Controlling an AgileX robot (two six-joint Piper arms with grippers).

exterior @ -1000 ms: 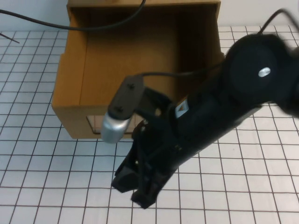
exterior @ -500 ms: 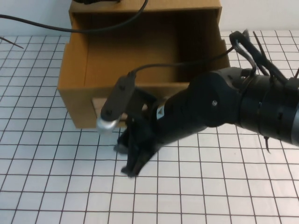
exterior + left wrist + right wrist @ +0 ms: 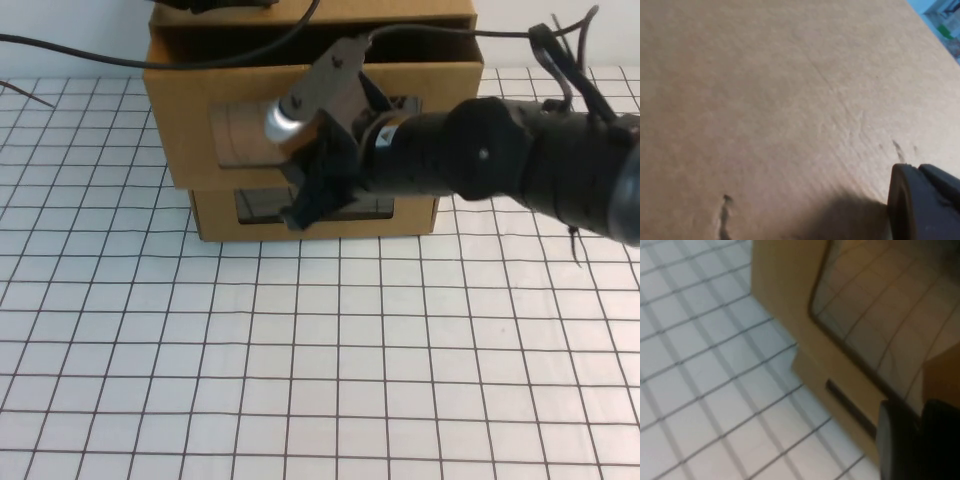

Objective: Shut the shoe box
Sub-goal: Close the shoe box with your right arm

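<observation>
Shoe box [image 3: 312,125]: earlier its drawer stood pulled far out toward the robot, open interior exposed; now it is pushed back nearly flush, front window facing the robot, only a narrow dark gap visible along the top rear.
Lower box [image 3: 315,212]: hidden under the extended drawer before; its front window now shows beneath the upper front.
Right gripper [image 3: 318,190]: a second ago over the grid mat [image 3: 300,350] on the robot's side of the drawer; now up against the box fronts, its tip by the lower window.
Right arm [image 3: 500,165]: previously crossing the frame diagonally; now reaching in nearly level from the right.
</observation>
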